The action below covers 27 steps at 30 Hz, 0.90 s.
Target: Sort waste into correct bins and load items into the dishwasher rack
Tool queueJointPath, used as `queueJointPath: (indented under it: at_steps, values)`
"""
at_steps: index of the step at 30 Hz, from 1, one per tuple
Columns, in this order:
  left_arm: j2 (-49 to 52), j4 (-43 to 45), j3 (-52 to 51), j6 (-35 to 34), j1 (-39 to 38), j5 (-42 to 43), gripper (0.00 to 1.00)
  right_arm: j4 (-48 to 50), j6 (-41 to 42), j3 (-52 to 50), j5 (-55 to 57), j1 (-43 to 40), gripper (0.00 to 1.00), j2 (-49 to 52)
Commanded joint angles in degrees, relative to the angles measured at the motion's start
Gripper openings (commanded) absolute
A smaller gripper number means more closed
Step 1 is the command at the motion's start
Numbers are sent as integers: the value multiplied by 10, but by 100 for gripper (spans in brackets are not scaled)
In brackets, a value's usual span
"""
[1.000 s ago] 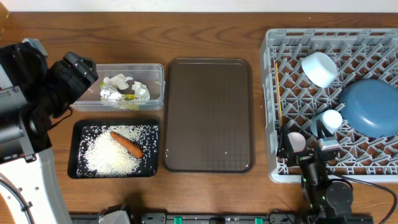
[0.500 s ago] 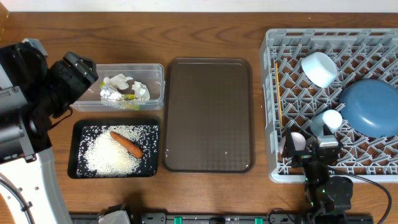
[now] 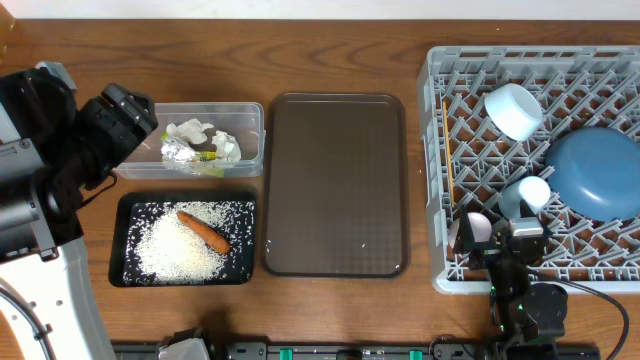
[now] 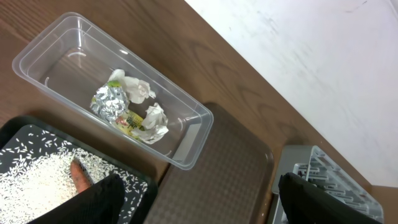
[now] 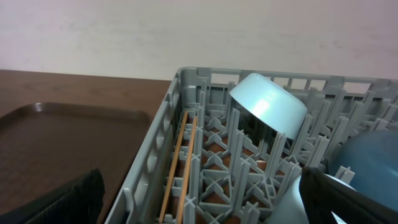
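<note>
Overhead puts your right claw (image 3: 500,250) wide and empty at the near rim of the dishwasher rack (image 3: 600,283), pale pink cup (image 3: 477,228) just ahead-left of it, so a careless move could snag pegs or tip that cup.

A brown serving tray (image 3: 335,185) is lying flat at the middle of the wooden worktop (image 3: 330,50), while a white wall (image 4: 323,56) is rising behind it.
</note>
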Motion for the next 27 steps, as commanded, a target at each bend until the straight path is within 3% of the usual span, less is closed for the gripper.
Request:
queueJointPath:
  at_steps: [1,27]
  values:
    - [-1,-1,3,8,2,-5,82,-3,-7,-1,4,-10,99,-4]
    - [-38,-1,3,8,-1,-5,82,-3,-7,-1,4,-10,99,-4]
